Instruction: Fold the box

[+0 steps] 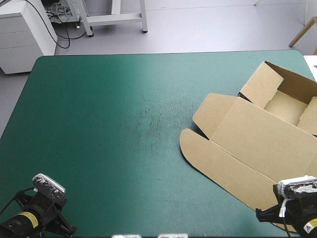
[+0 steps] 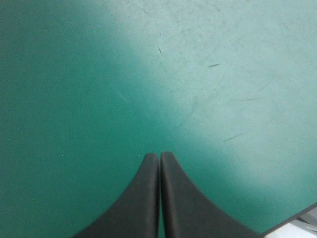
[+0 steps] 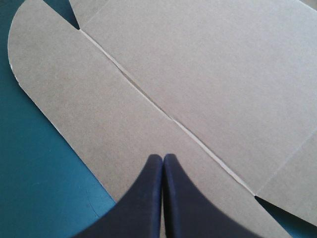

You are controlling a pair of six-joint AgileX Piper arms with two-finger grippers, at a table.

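The brown box (image 1: 262, 139) lies on the right part of the teal-green table, its tray walls raised at the far right and its lid (image 3: 198, 74) spread flat toward the table's middle. The lid's long front flap (image 3: 99, 124) has a rounded end. My right gripper (image 3: 162, 157) is shut with nothing in it, hovering over that flap near the crease. At the table's near left corner my left gripper (image 2: 159, 156) is also shut and empty, over bare teal-green cover (image 2: 148, 74), far from the box. The high view does not show either gripper's fingers.
The table's near edge (image 2: 297, 215) shows just beside the left gripper. A white cabinet (image 1: 25, 29) and a table frame (image 1: 114, 17) stand on the floor beyond the far edge. Wide bare cover (image 1: 99, 124) spans the left and middle.
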